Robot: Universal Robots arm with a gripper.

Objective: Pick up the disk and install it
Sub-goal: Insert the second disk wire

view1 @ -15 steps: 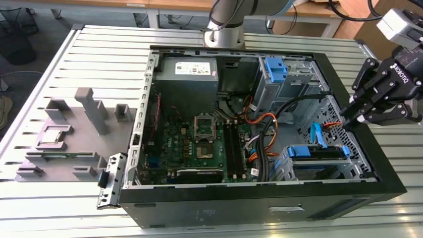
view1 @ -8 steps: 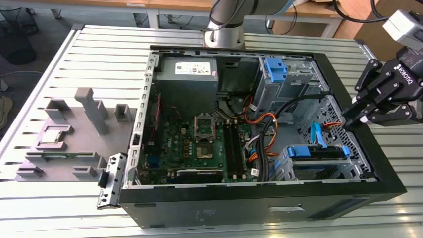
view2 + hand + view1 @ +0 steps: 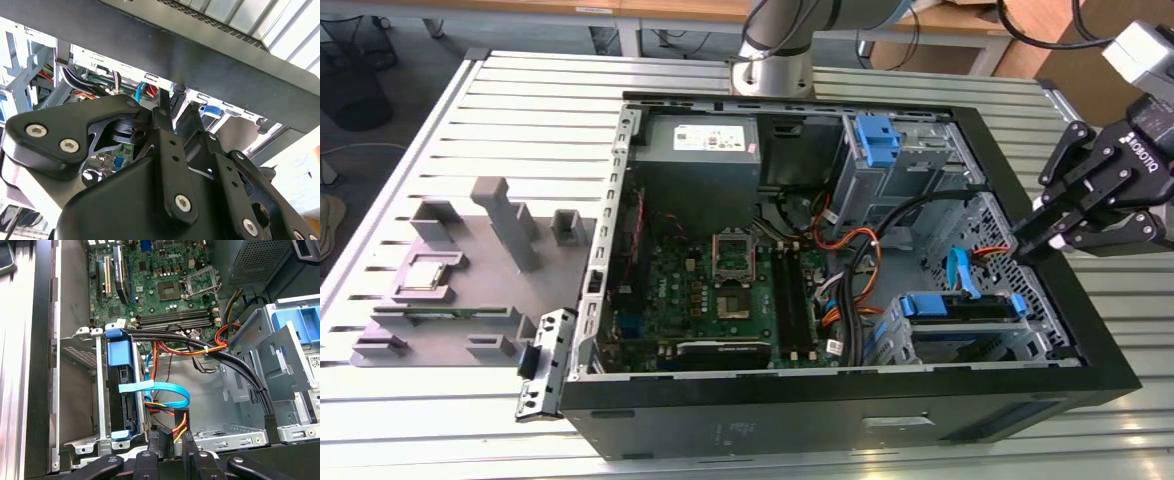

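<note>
The disk, framed by its bright blue carrier, sits in the drive cage at the near corner of the open computer case on the exterior view's right. In the first wrist view the disk stands on edge between the cage's metal walls, with a light blue ribbon cable beside it. My gripper hangs over the case's wall on the exterior view's right, a little apart from the cage. Its fingertips stand a narrow gap apart, open, with nothing between them.
The case lies open on a slatted metal table. Inside are the motherboard, a grey power-supply box, several blue parts and thick black cables. A grey fixture block stands at the exterior view's left.
</note>
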